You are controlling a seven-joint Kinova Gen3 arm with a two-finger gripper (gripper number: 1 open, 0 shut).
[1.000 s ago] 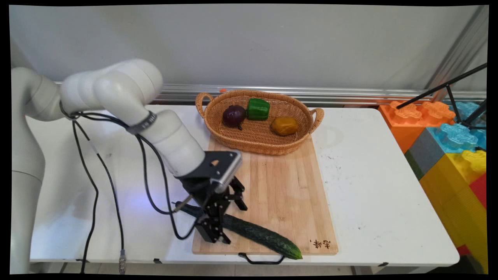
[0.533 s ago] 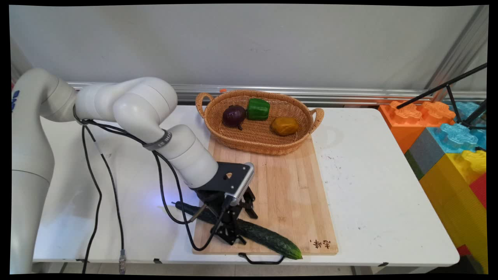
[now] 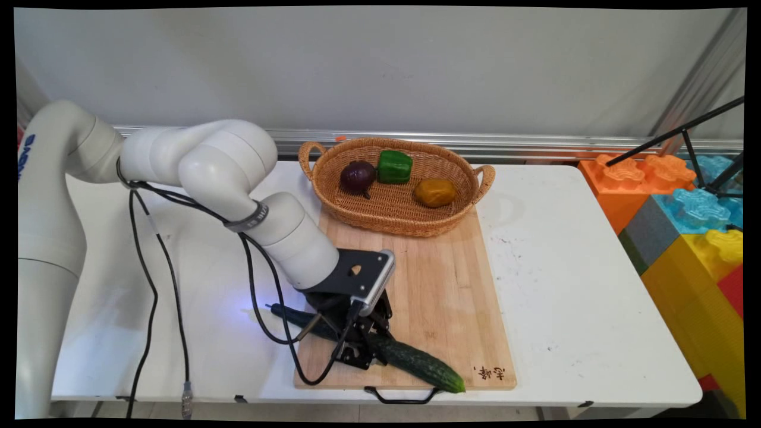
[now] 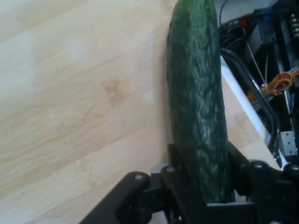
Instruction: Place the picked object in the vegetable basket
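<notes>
We saw the gripper [image 3: 364, 346] clamped on the cucumber [image 3: 416, 361] about mid-length, the cucumber lying on the cutting board [image 3: 440, 285] near its near edge, its left end overhanging onto the table [image 3: 571, 285].

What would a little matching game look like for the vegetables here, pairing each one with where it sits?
Things:
1. cucumber
2. green pepper
3. purple onion
4. yellow-brown vegetable

Places:
A. right part of the wicker basket
B. on the wooden cutting board, between the fingers of the gripper
C. far side of the basket, middle
D. left part of the basket

Pairs: 1-B, 2-C, 3-D, 4-A
</notes>
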